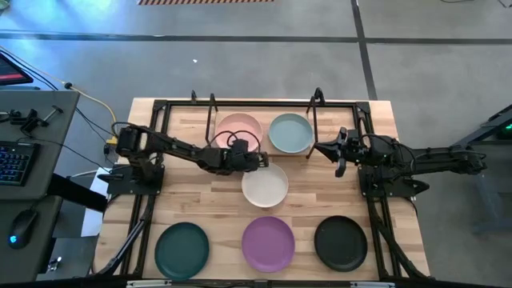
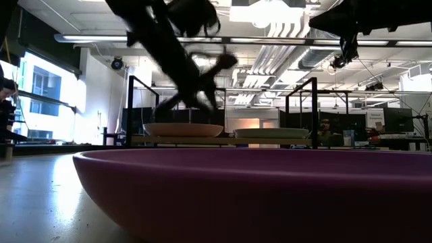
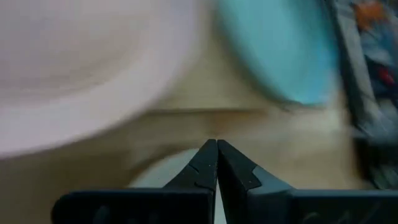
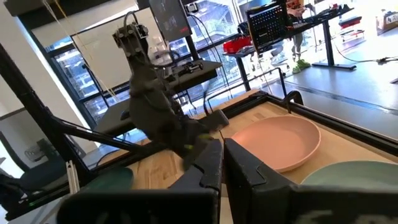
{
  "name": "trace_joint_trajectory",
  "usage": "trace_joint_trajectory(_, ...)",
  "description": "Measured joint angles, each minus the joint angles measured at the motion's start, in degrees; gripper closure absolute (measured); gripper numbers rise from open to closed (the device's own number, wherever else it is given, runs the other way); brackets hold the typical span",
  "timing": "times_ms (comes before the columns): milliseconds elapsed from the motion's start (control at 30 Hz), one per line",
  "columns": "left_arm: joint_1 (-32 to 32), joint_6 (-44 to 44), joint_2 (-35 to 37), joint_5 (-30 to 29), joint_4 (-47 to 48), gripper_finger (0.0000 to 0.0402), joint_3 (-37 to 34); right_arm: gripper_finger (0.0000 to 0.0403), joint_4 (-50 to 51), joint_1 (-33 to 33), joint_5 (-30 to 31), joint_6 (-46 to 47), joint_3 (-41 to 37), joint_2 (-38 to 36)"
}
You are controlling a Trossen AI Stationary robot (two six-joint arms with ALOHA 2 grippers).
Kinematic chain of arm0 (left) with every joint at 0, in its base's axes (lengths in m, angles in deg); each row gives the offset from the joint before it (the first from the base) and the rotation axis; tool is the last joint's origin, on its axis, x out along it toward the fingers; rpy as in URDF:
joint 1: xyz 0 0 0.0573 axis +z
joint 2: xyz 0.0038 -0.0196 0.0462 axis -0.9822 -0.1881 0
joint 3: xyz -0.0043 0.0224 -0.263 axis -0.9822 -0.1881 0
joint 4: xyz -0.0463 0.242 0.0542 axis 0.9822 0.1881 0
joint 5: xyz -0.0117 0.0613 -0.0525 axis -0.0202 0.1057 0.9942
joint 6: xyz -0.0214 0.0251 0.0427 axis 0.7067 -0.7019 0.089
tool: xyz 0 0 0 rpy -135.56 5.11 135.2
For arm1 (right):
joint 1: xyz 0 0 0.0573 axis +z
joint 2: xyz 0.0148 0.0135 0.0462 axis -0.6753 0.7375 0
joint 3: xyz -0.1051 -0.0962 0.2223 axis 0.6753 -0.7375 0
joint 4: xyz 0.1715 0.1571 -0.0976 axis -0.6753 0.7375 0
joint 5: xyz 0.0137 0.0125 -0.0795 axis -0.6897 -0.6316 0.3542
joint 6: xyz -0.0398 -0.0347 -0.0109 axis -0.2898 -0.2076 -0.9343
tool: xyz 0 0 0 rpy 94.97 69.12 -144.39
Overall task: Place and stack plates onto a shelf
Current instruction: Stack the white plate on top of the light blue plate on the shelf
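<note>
Plates everywhere on this table, so let's run through them from the high view: the pink plate and the pale blue-grey plate sit side by side on the shelf in the upper middle of the frame, pink to the left, blue-grey to the right. Just below the shelf, dead centre, the white plate lies on the table. Along the bottom edge runs a row of three, well apart from each other: the dark teal plate at lower left, the purple plate in the middle, the black plate at lower right. Left gripper reaches in from the left side of the frame and hangs over the spot where the shelf's front edge meets the white plate, fingers pinched tight together and carrying nothing; its own wrist view confirms it, the two dark tips pressed flat against each other above pale wood. Right gripper comes in from the right, level with the shelf's right end beside the blue-grey plate, fingers likewise clamped together and empty. Down in the low view the purple plate fills the whole foreground, with both shelved plates behind it.
</note>
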Motion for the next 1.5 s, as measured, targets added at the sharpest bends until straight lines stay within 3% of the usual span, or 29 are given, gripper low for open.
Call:
trace_joint_trajectory(133,-0.7,-22.0,8.0,4.6,-4.7,0.0401,0.0,0.0403,8.2,0.0,6.2,-0.9,6.9,1.1)
trace_joint_trajectory(233,-0.1,-35.8,15.8,10.8,-6.6,0.0401,0.0,0.0403,17.3,-1.0,7.1,-4.2,13.7,3.2)
trace_joint_trajectory(333,1.3,-45.5,24.7,16.4,-6.5,0.0401,0.0,0.0403,23.5,-2.6,7.0,-6.5,18.9,5.4)
trace_joint_trajectory(533,2.9,-59.3,40.7,22.3,-4.1,0.0401,-0.2,0.0403,23.3,-4.4,1.8,-9.2,21.7,7.4)
trace_joint_trajectory(700,2.3,-59.7,50.3,21.7,-3.7,0.0401,-5.5,0.0403,23.3,-4.2,-0.3,-9.2,21.1,8.1)
trace_joint_trajectory(867,-0.1,-56.1,55.2,17.6,-6.1,0.0401,-13.9,0.0403,22.5,-4.2,-1.2,-9.8,21.1,9.2)
trace_joint_trajectory(1000,-1.3,-54.4,55.7,15.6,-7.6,0.0401,-17.0,0.0403,21.2,-4.2,-1.2,-10.5,21.1,10.4)
trace_joint_trajectory(1333,-1.3,-55.5,55.9,15.4,-7.8,0.0401,-17.1,0.0403,20.7,-4.2,-1.4,-10.1,21.1,11.6)
trace_joint_trajectory(1500,-1.3,-57.0,55.9,15.4,-7.6,0.0401,-17.1,0.0403,17.2,-4.2,-4.2,-3.0,21.1,12.0)
